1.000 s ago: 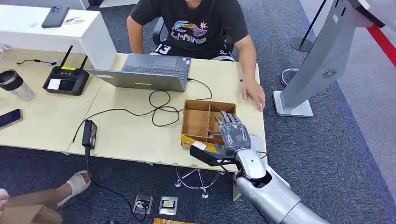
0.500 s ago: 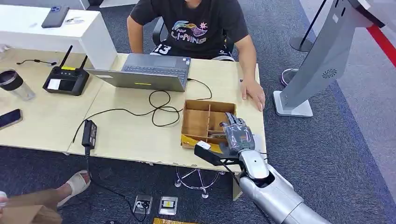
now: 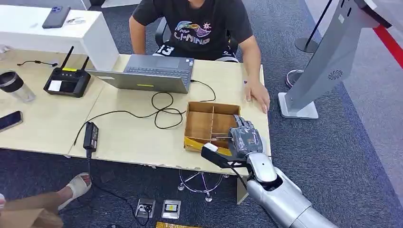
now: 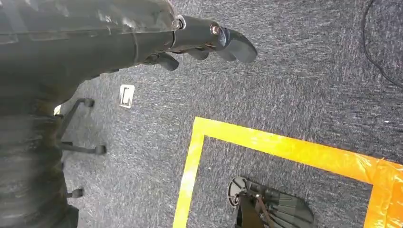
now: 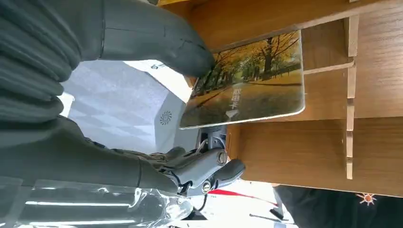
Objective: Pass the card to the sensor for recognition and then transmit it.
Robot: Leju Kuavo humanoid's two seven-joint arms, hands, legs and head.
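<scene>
Right hand (image 5: 142, 114) pinches one card (image 5: 247, 80) — over one wooden tray (image 3: 199, 124).

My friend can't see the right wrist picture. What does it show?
The robot's right hand pinches a card printed with autumn trees, holding it against a wooden box with slotted dividers. A white surface with a small swirl logo lies behind the hand.

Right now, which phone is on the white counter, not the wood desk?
The dark phone at the far left, lying flat on the white counter. The other phone lies at the wood desk's left edge.
</scene>
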